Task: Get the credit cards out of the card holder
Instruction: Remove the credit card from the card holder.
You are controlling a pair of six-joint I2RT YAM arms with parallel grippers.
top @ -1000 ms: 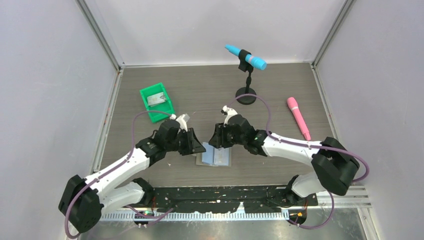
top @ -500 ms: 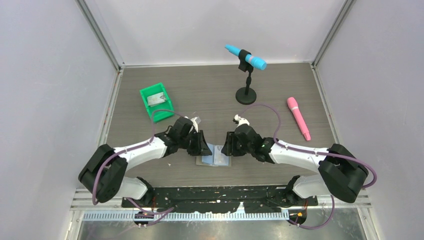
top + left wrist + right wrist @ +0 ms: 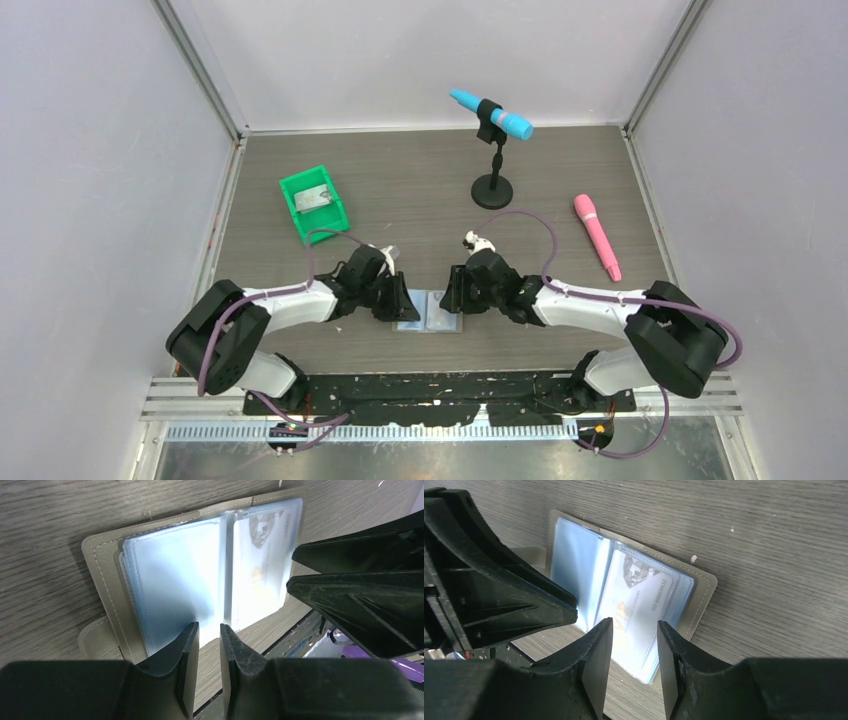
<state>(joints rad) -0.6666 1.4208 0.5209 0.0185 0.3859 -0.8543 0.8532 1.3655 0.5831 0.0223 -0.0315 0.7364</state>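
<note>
Top view overhead, far; wrist views close, apparently opposed, share card holder [image 3: 190, 575].

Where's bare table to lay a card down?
Bare wood lies between the green bin and the microphone stand, and beyond the pink microphone. It is crowded at the card holder, flanked by the left gripper and right gripper.

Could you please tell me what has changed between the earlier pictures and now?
Both arms came down toward the near edge: the left gripper and right gripper now hang low over the open grey bifold card holder with pale blue pockets. Nothing was gripped or released. The holder, green plastic bin, blue microphone on its stand and pink microphone stayed put.
</note>
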